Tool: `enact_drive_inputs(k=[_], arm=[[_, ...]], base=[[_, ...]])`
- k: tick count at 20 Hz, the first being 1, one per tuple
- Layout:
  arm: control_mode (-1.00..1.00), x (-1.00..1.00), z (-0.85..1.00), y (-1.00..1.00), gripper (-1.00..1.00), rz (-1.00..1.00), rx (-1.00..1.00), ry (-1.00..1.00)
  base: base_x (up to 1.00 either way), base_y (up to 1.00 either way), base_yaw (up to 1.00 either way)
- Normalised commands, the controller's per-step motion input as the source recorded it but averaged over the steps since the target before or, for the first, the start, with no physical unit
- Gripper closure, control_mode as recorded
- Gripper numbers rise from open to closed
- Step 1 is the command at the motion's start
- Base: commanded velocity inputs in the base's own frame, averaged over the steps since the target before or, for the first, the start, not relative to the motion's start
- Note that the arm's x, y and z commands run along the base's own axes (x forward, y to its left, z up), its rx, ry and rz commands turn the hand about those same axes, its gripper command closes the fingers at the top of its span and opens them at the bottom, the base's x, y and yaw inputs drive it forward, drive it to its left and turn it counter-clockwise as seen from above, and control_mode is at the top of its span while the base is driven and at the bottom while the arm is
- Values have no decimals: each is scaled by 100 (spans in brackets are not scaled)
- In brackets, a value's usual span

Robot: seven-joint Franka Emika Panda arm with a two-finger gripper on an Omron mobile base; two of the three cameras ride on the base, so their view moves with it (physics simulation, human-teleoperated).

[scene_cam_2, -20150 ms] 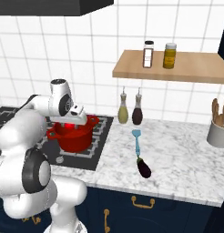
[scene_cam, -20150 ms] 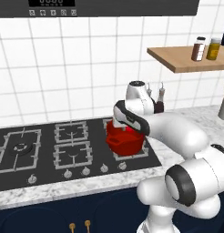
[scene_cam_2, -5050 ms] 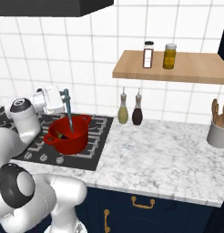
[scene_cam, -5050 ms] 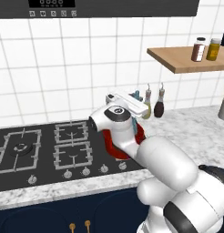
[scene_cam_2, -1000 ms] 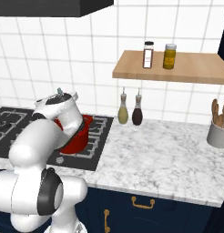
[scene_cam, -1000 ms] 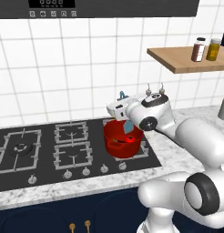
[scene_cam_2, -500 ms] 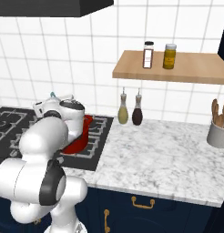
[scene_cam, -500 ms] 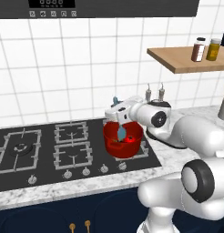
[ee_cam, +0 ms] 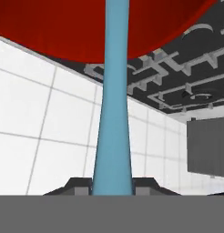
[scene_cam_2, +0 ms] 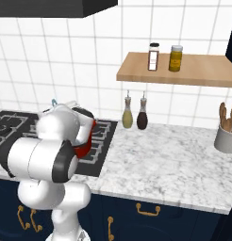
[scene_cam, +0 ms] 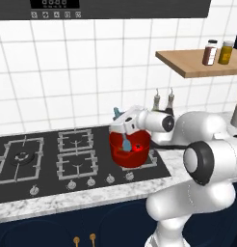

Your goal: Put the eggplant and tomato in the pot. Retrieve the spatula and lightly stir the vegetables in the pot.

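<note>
The red pot (scene_cam: 130, 153) stands on the hob's right front burner; in the right base view my arm covers most of the pot (scene_cam_2: 89, 135). My gripper (scene_cam: 122, 123) hangs over its left rim, shut on the light-blue spatula (scene_cam: 126, 143), whose blade reaches down into the pot. In the hand view the spatula (ee_cam: 113, 109) runs straight up from between the gripper (ee_cam: 113, 185) to the pot's red wall (ee_cam: 59, 27). The tomato and a bit of the eggplant are in view.
The black hob (scene_cam: 24, 157) has free burners left of the pot. Two oil bottles (scene_cam_2: 128, 115) stand at the wall on the marble counter (scene_cam_2: 174, 160). A wooden shelf (scene_cam_2: 184, 70) with two jars hangs above. A utensil holder (scene_cam_2: 226, 136) is far right.
My hand has moved only a little to the left, carrying the spatula, whose blade is still near the middle of the pot.
</note>
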Motion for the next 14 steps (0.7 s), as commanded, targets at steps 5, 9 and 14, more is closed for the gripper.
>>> enact_drive_inputs(k=[5, 9, 14], arm=[[-100, 32, -33, -9, 100, 25, -2, -8], [-100, 30, -15, -21, 100, 23, -2, -17], [-100, -27, -5, -2, 100, 33, 4, -10]], base=[[0, 0, 0], [0, 0, 0], [0, 0, 0]])
